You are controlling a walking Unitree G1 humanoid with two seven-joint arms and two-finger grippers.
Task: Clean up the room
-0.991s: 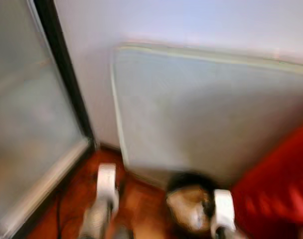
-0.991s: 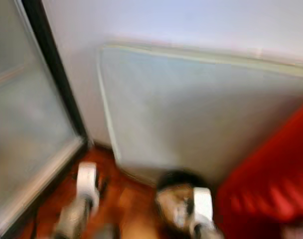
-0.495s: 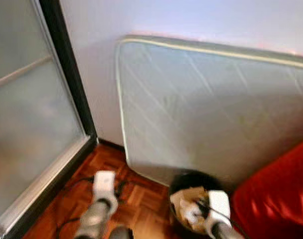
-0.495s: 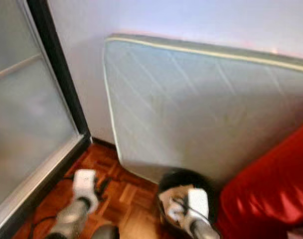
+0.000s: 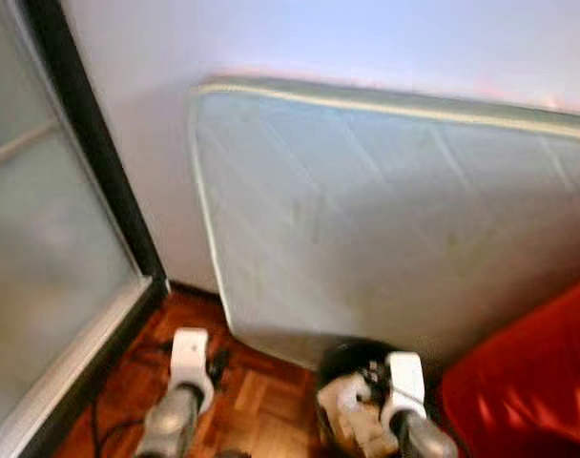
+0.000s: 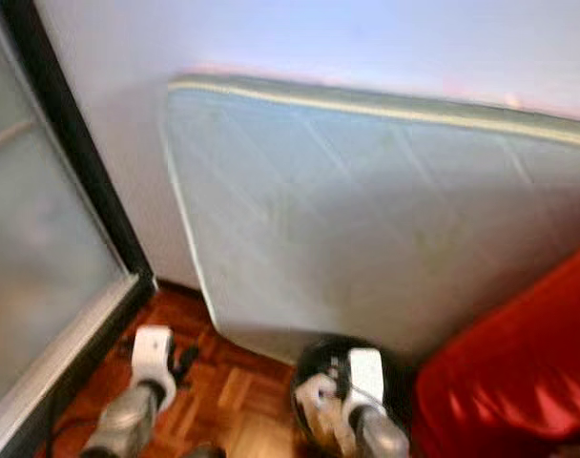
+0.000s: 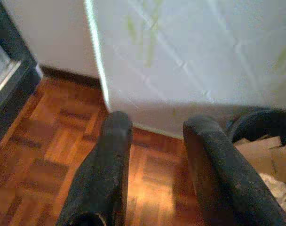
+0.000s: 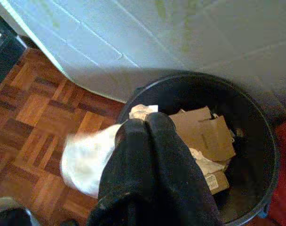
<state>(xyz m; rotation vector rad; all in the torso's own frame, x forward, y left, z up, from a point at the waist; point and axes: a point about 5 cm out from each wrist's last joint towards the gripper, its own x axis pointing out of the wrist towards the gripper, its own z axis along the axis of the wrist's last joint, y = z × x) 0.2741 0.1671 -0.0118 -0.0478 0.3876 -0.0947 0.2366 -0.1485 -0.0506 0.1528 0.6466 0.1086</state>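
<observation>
Two arms of mine reach forward over a parquet floor (image 5: 261, 401), and I take things from my left side across to my right. Farthest left stands a frosted glass door (image 5: 42, 277) in a dark frame, with a black cable (image 5: 99, 425) trailing on the floor beside it. Next comes my left gripper (image 7: 154, 136), hovering above the wood with its jaws spread well apart and nothing between them; the bare parquet shows through the gap. Ahead of both arms a pale quilted mattress (image 5: 385, 219) leans upright on its long edge against the white wall (image 5: 319, 38), its lower corner well to the left of the bin.

Further right, at the foot of the mattress, sits a round black trash bin (image 8: 256, 141) already holding torn cardboard pieces (image 8: 204, 129) and crumpled paper. My right gripper (image 8: 145, 123) hangs over the near rim of that bin, jaws pressed together on a white wad of paper (image 8: 84, 162). The wad bulges out from the jaws to one side, over the floor and just outside the bin's rim, blurred so I cannot make out its exact shape. Farthest right, a red sofa (image 5: 528, 382) stands close against the bin and the mattress.
</observation>
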